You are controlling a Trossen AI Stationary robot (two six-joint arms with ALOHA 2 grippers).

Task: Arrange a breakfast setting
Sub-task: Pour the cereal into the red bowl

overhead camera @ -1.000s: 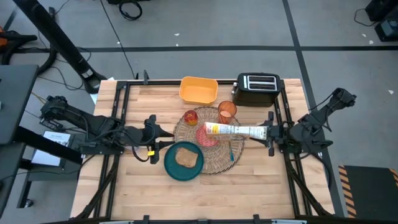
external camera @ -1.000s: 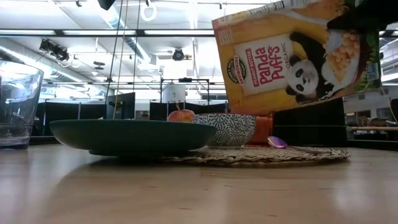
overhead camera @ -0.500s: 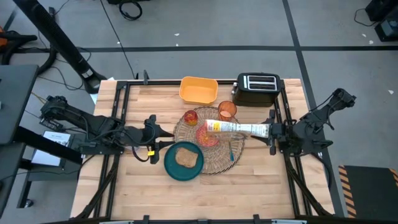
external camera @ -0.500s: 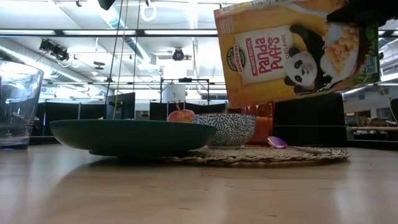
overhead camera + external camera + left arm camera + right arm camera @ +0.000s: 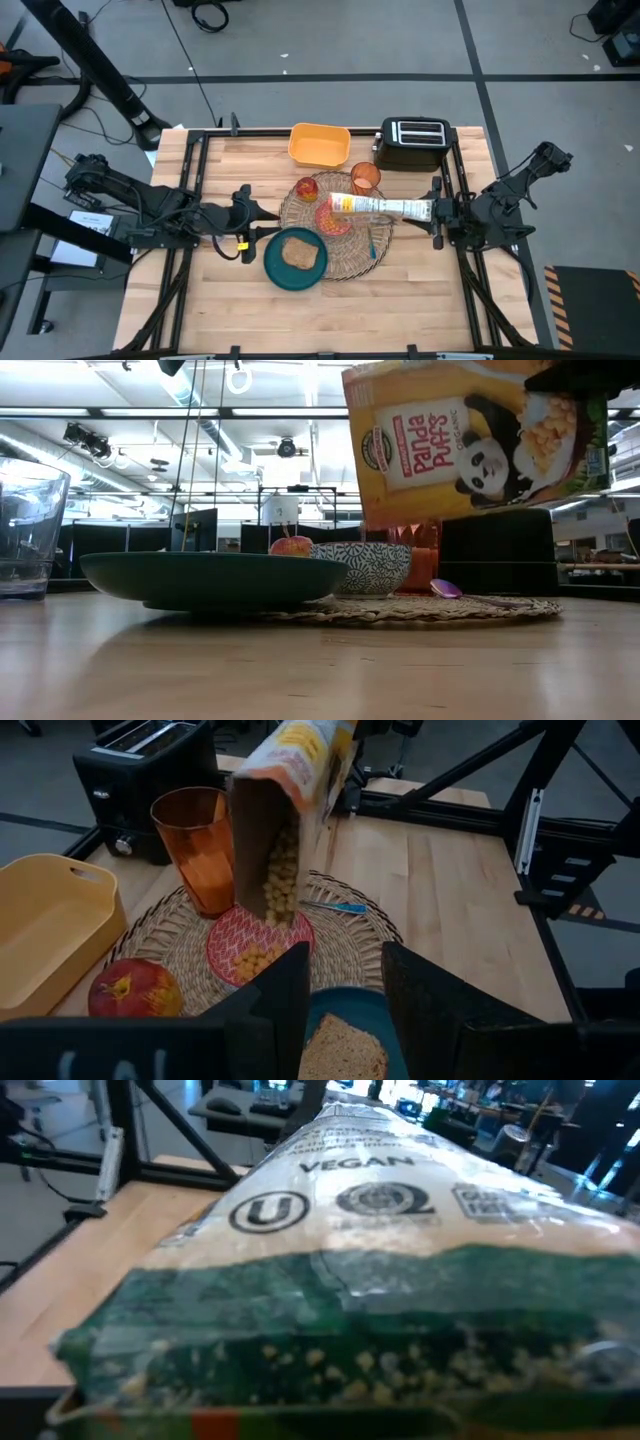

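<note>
A Panda Puffs cereal box (image 5: 380,208) is held in the air by my right gripper (image 5: 437,212). It lies nearly level, with its open end (image 5: 275,860) over the small pink bowl (image 5: 255,945). Cereal puffs lie in the bowl. The bowl, orange cup (image 5: 200,845), red fruit (image 5: 125,995) and spoon (image 5: 335,907) rest on the straw placemat (image 5: 350,262). The teal plate (image 5: 280,272) with toast (image 5: 300,253) overlaps the mat's near left rim. My left gripper (image 5: 345,1010) is open and empty, just left of the plate. My right gripper holds the cereal box by its closed bottom end (image 5: 424,211), coming level from the table's right side, fingers along the box. The box is lifted clear and lies on its side over the bowl (image 5: 365,568). In the wrist view the box (image 5: 360,1260) hides the fingers.
A yellow tray (image 5: 319,145) and a black toaster (image 5: 412,142) stand at the table's far edge. A clear glass (image 5: 25,525) shows at the left of the low view. Bare wood lies along the table's near edge.
My right gripper has turned a little with the cereal box. The box's tilt over the bowl has changed slightly, and it stays in the air.
</note>
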